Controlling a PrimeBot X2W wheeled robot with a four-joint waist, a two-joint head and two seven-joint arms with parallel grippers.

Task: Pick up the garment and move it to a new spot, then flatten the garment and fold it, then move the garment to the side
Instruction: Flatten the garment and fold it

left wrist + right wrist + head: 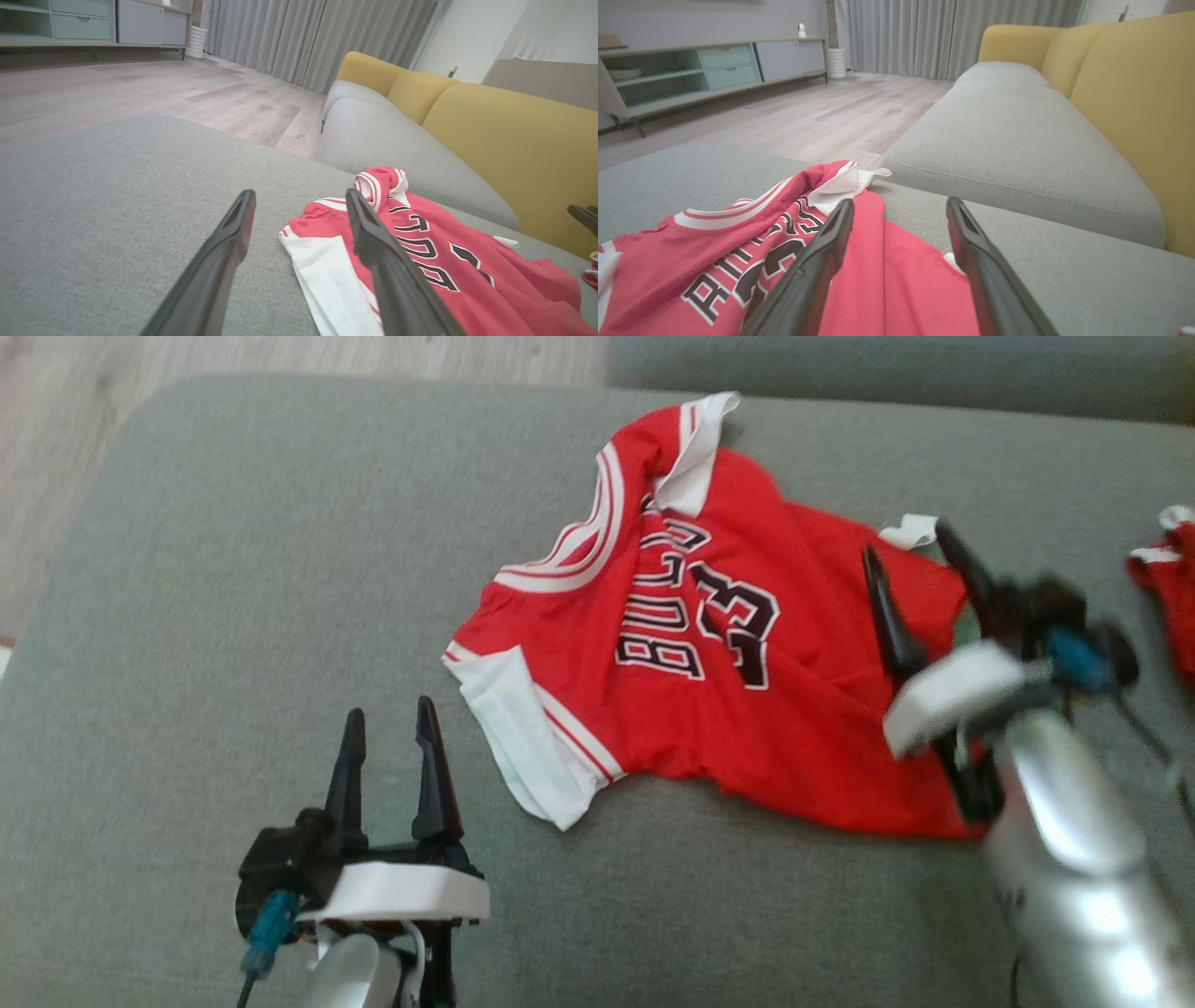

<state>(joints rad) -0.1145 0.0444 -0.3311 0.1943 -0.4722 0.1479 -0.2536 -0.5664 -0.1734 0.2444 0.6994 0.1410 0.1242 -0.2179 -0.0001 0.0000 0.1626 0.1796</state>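
Jersey lies rumpled on the sofa; our left gripper and right gripper gape wide, empty.

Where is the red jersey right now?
In the head view the red jersey lies crumpled on the grey sofa cushion, right of centre, with the open right hand over its right edge.

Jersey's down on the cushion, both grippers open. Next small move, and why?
Probably reach the left gripper to the white-trimmed corner of the jersey and pinch it. The jersey lies rumpled, that corner is nearest, and the right gripper hangs open over the opposite end.
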